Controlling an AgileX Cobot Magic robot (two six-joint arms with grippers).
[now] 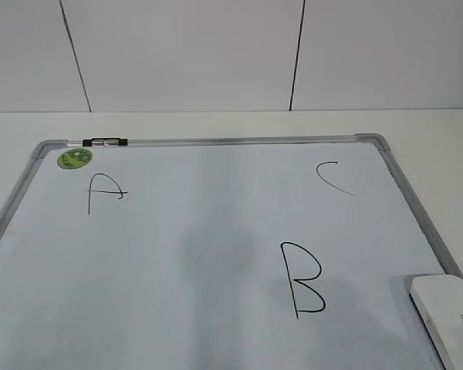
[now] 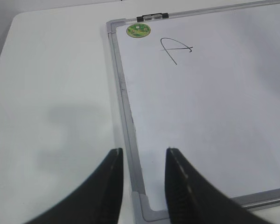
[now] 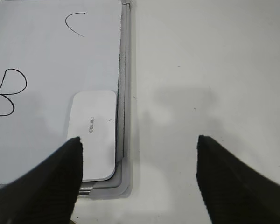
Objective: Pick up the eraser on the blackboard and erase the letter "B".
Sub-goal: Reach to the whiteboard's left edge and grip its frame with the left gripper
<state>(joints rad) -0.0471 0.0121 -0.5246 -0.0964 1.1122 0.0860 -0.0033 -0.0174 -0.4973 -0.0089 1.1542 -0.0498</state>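
The blackboard (image 1: 216,231) is a white dry-erase board with a silver frame, lying flat on the table. The black letter "B" (image 1: 301,279) is at its lower middle right; it also shows in the right wrist view (image 3: 7,92). The white eraser (image 1: 447,312) lies at the board's near right corner, also in the right wrist view (image 3: 93,133). My right gripper (image 3: 139,142) is open wide above that corner, the eraser beside its left finger. My left gripper (image 2: 143,153) is open over the board's near left corner frame (image 2: 130,140). Neither gripper shows in the exterior view.
A black "A" (image 1: 104,191) and a green sticker (image 1: 75,159) are at the board's far left, a black "C" (image 1: 333,177) at far right. A small black-and-silver marker (image 1: 106,142) lies on the top frame. White table (image 3: 210,70) surrounds the board.
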